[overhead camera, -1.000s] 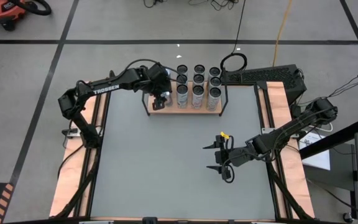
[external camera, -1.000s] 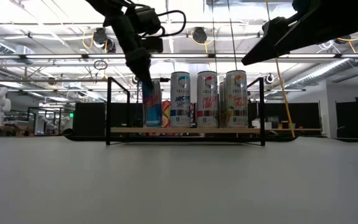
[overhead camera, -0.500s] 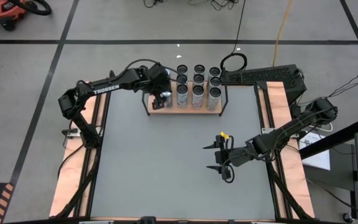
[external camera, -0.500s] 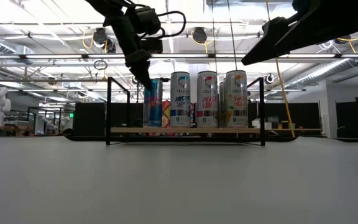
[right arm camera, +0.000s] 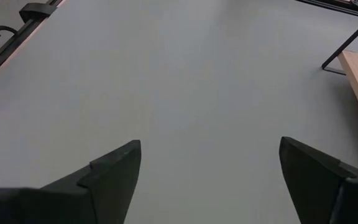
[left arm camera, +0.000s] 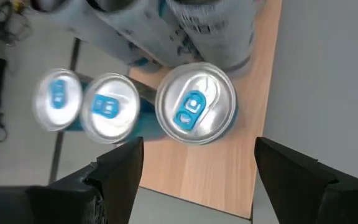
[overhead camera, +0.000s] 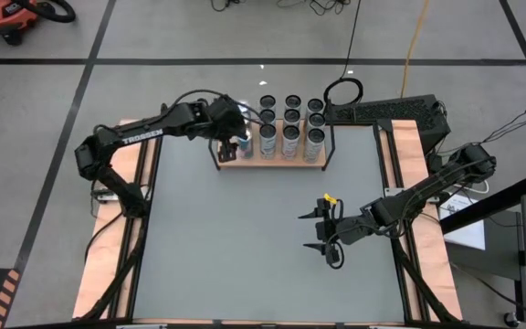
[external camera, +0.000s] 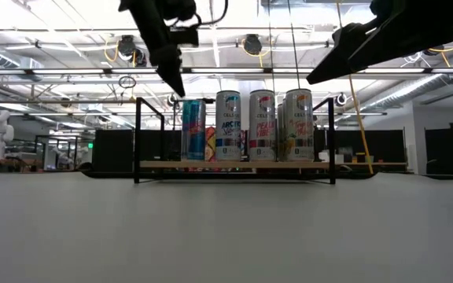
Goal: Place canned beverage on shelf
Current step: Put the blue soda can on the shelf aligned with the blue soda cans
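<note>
Left wrist view: can [left arm camera: 196, 112] between open fingers [left arm camera: 120, 168]

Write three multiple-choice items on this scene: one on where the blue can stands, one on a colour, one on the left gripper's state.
1. The blue can stands:
A. on the shelf
B. on the grey tabletop
C. in a gripper

2. The shelf's end frames are:
A. white
B. black
C. red

3. The left gripper is:
A. shut on the can
B. open above the can
C. resting on the table

Key:
1 A, it stands upright on the board.
2 B, thin black rods.
3 B, its fingers are spread, clear of the can top.
</note>
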`<control>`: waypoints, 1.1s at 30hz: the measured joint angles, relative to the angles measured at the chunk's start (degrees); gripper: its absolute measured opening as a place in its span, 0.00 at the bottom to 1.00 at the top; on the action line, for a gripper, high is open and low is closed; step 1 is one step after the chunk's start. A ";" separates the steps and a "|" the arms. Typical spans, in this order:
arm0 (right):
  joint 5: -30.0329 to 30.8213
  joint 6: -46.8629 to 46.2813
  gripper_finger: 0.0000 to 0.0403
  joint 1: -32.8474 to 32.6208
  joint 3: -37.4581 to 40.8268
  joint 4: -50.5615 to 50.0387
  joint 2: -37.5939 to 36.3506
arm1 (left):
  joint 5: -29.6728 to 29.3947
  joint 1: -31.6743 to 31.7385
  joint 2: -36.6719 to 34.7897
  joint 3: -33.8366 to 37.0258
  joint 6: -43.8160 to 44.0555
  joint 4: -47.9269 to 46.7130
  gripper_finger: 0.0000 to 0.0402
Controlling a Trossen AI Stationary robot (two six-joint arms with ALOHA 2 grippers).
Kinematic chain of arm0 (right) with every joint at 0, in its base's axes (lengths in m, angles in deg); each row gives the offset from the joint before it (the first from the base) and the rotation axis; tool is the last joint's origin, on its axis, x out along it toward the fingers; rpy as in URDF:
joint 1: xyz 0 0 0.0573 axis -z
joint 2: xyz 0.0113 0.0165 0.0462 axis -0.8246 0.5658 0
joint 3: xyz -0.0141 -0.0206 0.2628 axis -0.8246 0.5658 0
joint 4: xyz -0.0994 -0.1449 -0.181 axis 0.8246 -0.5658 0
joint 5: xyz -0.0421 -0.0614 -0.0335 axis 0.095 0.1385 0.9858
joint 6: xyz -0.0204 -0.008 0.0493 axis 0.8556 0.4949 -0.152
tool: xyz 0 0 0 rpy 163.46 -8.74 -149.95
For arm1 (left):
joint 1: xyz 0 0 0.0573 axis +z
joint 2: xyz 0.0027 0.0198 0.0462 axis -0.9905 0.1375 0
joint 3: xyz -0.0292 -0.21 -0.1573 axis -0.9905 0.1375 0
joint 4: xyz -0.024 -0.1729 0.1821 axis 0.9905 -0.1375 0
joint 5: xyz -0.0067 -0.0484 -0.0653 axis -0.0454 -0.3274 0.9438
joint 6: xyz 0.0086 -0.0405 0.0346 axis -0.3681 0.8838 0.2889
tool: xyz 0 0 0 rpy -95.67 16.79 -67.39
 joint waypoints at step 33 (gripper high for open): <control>0.11 1.29 0.79 0.02 0.00 -0.03 0.00 | -11.32 -12.86 -2.64 23.04 11.21 39.00 0.35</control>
